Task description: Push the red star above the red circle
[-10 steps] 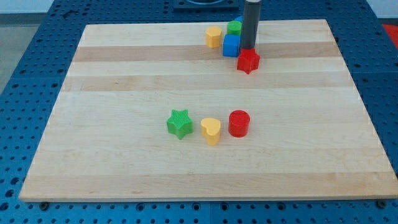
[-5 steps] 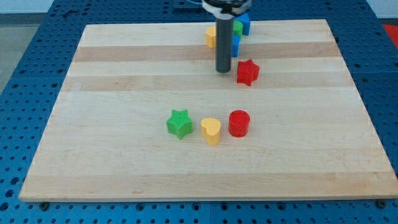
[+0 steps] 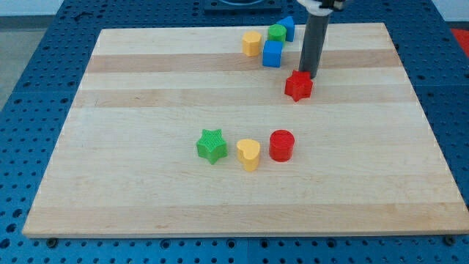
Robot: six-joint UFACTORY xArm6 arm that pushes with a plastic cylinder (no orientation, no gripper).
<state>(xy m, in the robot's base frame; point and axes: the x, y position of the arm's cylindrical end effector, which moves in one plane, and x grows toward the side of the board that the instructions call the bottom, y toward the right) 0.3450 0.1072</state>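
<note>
You are looking at a pale wooden board [image 3: 146, 88] made of glued lengthwise strips, lying on a blue perforated metal bench [image 3: 29, 44] that shows on all sides of it. Of the room itself only a patch of grey floor at the far left and a red object at the far right edge can be made out; a dark fixture at the far edge is cut off by the frame.

The straight dark rod comes down from the view's top, its upper part cut off. My tip [image 3: 308, 75] stands at the far side of the red star-shaped block [image 3: 298, 86], touching it or just short of it; you cannot tell which from this angle. The arm carries no jaws, only the rod, and it has hold of nothing.

The red star-shaped block lies in the far right part of the board, farther away than the red round block [image 3: 281, 145] and slightly to its right, well apart from it.

In the near middle you have a row: a green star-shaped block [image 3: 212, 145] on the left, a yellow heart-shaped block [image 3: 248, 155] in the centre, and the red round block on the right, each just beside the next.

At the far edge sits a cluster: a yellow block [image 3: 252, 43], a green round block [image 3: 276, 32], a blue square block [image 3: 272, 53], and a second blue block [image 3: 288, 28] partly hidden behind the green one, so its shape is unclear.
</note>
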